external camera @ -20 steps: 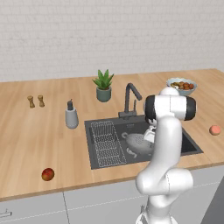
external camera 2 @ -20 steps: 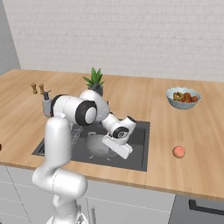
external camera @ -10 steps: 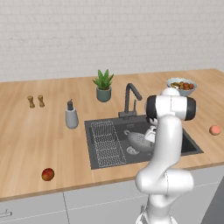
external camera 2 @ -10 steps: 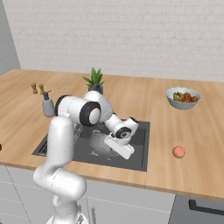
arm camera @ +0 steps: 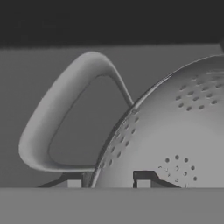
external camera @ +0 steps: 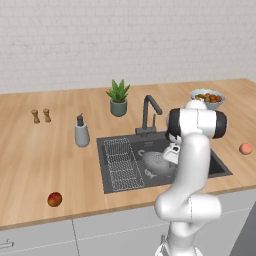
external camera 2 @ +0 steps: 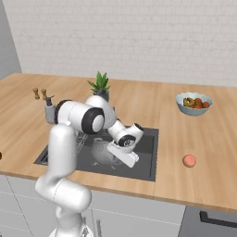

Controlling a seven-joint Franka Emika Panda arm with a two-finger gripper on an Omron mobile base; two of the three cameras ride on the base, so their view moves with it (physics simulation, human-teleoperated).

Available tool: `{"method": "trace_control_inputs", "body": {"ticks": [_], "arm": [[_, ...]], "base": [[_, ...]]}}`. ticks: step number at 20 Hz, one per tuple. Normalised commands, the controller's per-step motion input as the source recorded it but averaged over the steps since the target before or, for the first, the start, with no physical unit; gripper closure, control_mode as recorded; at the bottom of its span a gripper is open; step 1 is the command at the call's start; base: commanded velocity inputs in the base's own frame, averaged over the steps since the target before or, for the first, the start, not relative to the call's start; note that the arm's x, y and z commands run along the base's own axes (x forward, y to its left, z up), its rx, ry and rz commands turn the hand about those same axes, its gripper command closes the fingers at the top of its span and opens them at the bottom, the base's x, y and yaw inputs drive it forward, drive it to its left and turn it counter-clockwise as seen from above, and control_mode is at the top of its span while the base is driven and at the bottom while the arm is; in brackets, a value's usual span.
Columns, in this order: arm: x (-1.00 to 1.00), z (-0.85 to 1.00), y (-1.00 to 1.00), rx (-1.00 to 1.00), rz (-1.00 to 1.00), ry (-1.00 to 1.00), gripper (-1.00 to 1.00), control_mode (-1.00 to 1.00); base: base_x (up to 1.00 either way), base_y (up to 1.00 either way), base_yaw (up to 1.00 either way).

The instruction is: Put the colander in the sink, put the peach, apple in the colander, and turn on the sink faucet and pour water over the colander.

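No readable text, label, brand, number or sign on anything in these views

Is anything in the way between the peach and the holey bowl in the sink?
Nothing on the counter blocks it. The peach sits on bare wood to the right of the sink, and the colander lies inside the basin. The robot's own arm and pincer, right at the colander's rim, are what reach across the basin.

Grey perforated colander (external camera: 156, 161) sits in dark sink (external camera: 210, 165) beneath faucet (external camera: 149, 114); peach (external camera: 245, 148) and apple (external camera: 54, 199) lie on opposite counter ends.
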Motion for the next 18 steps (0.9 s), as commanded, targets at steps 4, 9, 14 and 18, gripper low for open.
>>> {"method": "trace_control_inputs", "body": {"ticks": [4, 9, 14, 18], "arm": [[-0.21, 0.11, -0.01, 0.0, 0.0, -0.11, -1.0, -1.0], [-0.17, 0.23, -0.08, 0.0, 0.0, -0.08, -1.0, -1.0], [-0.18, 0.53, -0.29, 0.0, 0.0, -0.02, -1.0, -1.0], [-0.16, 0.6, -0.32, 0.0, 0.0, -0.02, -1.0, -1.0]], "base": [[0.0, 0.0, 0.0], [0.0, 0.0, 0.0], [0.0, 0.0, 0.0], [0.0, 0.0, 0.0]]}}
